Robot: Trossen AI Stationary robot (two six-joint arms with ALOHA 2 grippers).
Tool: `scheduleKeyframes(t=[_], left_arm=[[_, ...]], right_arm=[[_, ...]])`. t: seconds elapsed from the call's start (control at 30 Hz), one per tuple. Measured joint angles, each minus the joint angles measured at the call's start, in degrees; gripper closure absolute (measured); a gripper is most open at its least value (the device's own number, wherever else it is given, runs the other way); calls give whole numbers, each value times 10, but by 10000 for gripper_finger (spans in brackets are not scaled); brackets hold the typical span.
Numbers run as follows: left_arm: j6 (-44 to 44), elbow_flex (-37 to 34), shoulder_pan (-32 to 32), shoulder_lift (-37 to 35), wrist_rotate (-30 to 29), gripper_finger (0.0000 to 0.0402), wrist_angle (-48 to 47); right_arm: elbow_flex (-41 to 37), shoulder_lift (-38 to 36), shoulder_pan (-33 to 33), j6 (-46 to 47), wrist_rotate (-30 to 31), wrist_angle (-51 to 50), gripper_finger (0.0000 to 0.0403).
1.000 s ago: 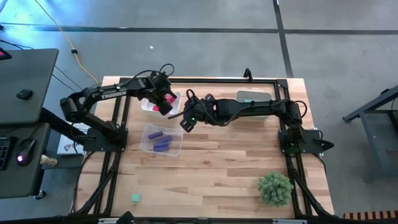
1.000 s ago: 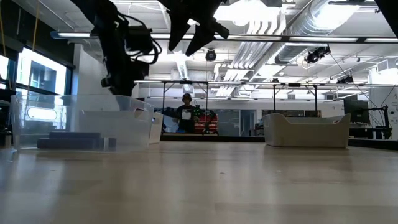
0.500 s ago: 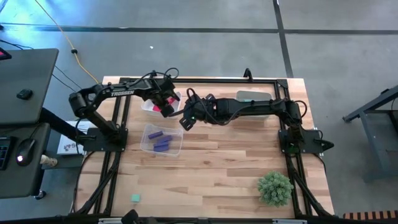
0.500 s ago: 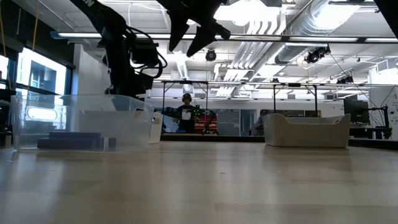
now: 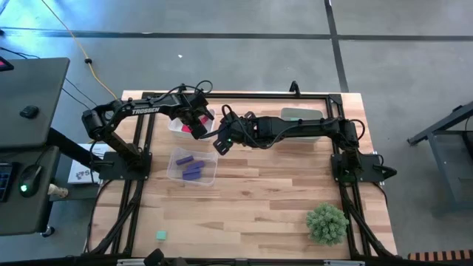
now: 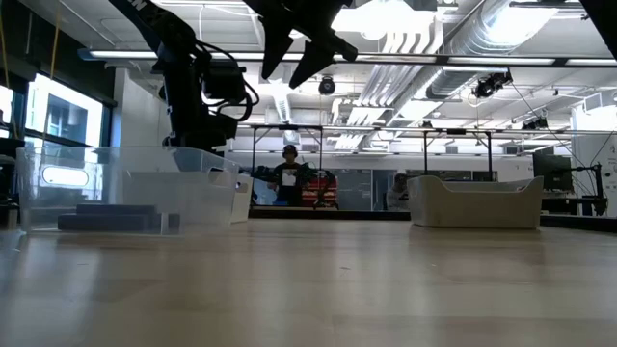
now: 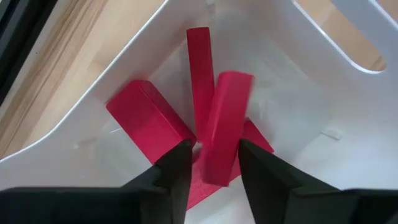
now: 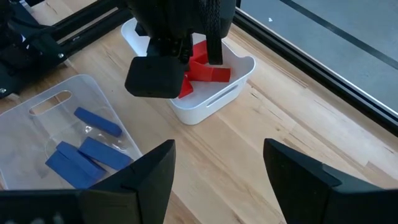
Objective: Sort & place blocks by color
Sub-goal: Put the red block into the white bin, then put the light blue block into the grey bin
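Hovering over the white bin [image 7: 323,93], the left claw [image 7: 214,163] stands slightly parted around a red bar [image 7: 225,124], its long axis running away from the fingers; the bar's near end is in view. Other red blocks [image 7: 146,118] lie beneath. The right claw [image 8: 214,171] hangs spread nearby.

Red blocks [image 7: 146,121] are piled in the white bin, one red bar [image 7: 225,127] standing tilted among them, possibly mid-drop. Purple bars [image 5: 191,166] lie flat in the clear bin, about four. One teal cube [image 5: 160,235] sits alone near the table's front-left edge
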Motion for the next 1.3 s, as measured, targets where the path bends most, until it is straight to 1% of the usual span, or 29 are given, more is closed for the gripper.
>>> scheduleKeyframes(t=[0.2, 0.43, 0.63, 0.77, 0.83, 1.0, 1.07, 1.3], left_arm=[[0, 0, 0, 0, 1, 258, -10], [6, 0, -1, -32, 10, 257, -33], [-6, 47, -5, -67, 32, 255, -113], [-35, 76, -17, -95, 43, 256, -148], [-53, 82, -25, -115, 52, 256, -153], [-105, 83, -53, -166, 81, 255, -156], [-125, 83, -66, -184, 89, 256, -158], [-201, 83, -123, -236, 90, 255, -188]], right_arm=[[0, 0, 0, -5, 0, 0, 169], [0, 0, 0, -17, -1, -1, 169], [0, 0, 0, -46, -5, -1, 169], [0, 0, -3, -71, -9, -1, 169], [0, 0, -5, -82, -24, -1, 169], [0, 0, -15, -88, -66, -1, 169], [0, 0, -17, -85, -73, -1, 169], [0, 0, -19, -85, -81, -1, 169]])
